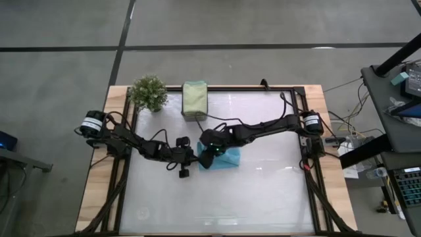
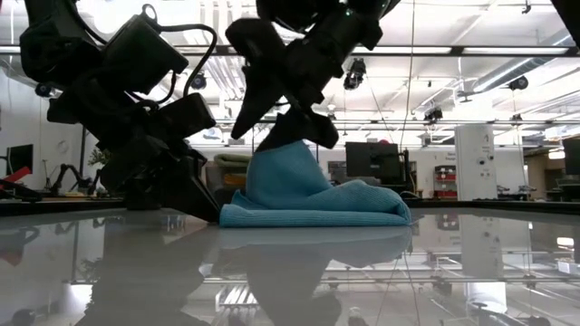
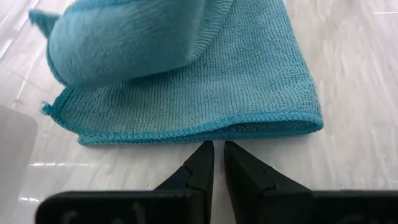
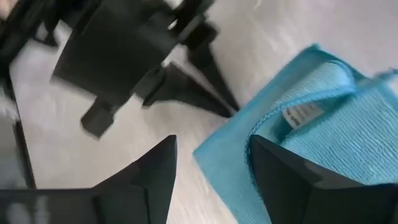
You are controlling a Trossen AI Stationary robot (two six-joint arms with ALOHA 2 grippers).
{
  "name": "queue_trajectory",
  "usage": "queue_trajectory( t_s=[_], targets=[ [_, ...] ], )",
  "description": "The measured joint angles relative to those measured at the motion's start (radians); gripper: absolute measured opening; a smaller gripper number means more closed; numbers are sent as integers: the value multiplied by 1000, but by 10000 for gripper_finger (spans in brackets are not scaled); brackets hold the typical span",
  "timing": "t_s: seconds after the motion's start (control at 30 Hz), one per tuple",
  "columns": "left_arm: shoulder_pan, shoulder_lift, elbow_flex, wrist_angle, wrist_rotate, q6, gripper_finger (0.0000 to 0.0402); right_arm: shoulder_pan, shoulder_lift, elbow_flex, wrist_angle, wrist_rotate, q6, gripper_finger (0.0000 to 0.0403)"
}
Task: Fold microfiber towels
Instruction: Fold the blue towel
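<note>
Glossy white table (image 1: 263, 184); blue towel (image 2: 317, 195) folded on it. Left gripper (image 3: 214, 163) pressed together; right gripper (image 4: 211, 168) spread.

The robot has two black arms with chunky joints. Thin black cables loop along them. Each arm's base has a round silver and black part. A tiny green light glows on the right arm. The left end effector (image 3: 216, 163) has two pointy black fingers.
</note>
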Motion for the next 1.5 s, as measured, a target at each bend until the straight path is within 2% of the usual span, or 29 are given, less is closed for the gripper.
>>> queue_trajectory(
  t_s=[0.23,0.37,0.47,0.6,0.7,0.87,1.03,1.2,1.33,1.4,1.5],
  targets=[
    [0,-1,0,0,-2,0,22,1,-66,12,-88,20,-212,192],
    [0,-1,0,0,-4,0,22,9,-116,-1,-204,93,-333,192],
    [0,-1,0,0,-4,0,22,30,-156,-40,-243,163,-433,192],
    [0,-1,0,0,-4,-1,22,63,-189,-118,-212,181,-486,189],
    [0,-1,-1,1,-4,-1,22,83,-194,-194,-145,220,-526,181],
    [0,-1,-1,0,-4,-2,22,95,-196,-319,95,272,-540,170],
    [-1,-1,-1,0,-4,-3,22,94,-196,-413,297,275,-549,168],
    [-1,-1,-1,0,-3,-4,22,98,-196,-450,397,274,-537,164],
    [0,-1,-1,0,-3,-5,22,102,-196,-453,407,275,-527,162],
    [0,-1,-1,0,-3,-5,22,102,-196,-453,407,276,-517,145],
    [0,-1,-1,0,-3,-5,22,105,-196,-453,406,275,-530,83]
  ],
)
